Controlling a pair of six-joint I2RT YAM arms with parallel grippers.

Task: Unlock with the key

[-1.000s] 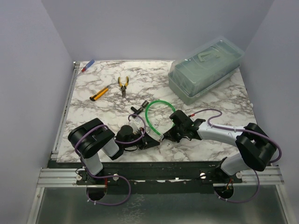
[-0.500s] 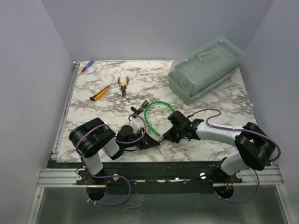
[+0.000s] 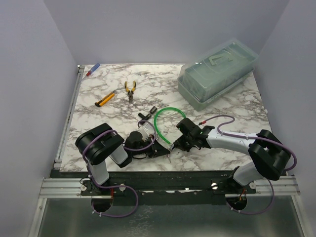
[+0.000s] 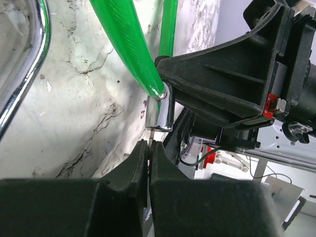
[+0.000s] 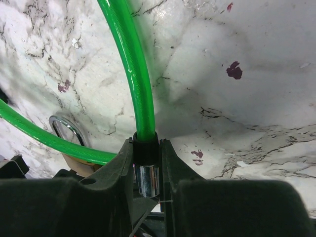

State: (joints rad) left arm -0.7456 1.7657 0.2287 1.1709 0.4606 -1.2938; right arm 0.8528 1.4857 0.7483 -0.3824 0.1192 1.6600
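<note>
My left gripper point(image 3: 165, 150) point(image 4: 149, 144) is shut on the tiny silver key point(image 4: 151, 134). The key's blade pokes out of the fingertips and meets the underside of the silvery cylinder end point(image 4: 160, 111) of the green cable point(image 3: 163, 114). My right gripper point(image 3: 175, 143) point(image 5: 147, 144) is shut on that same cylinder end point(image 5: 147, 180), gripping its black collar and steel barrel. The cable point(image 5: 129, 64) loops away over the marble. The two grippers face each other near the table's front edge. A brass padlock shows partly.
The padlock's chrome shackle point(image 5: 65, 129) lies beside the cable. Yellow-handled pliers point(image 3: 130, 90), a yellow utility knife point(image 3: 104, 99) and a red-and-blue pen point(image 3: 93, 69) lie at the back left. A clear plastic box point(image 3: 217, 74) stands at the back right.
My left arm has shifted slightly to the right, bringing the key closer to the cylinder end. The right gripper has kept its hold with little movement.
</note>
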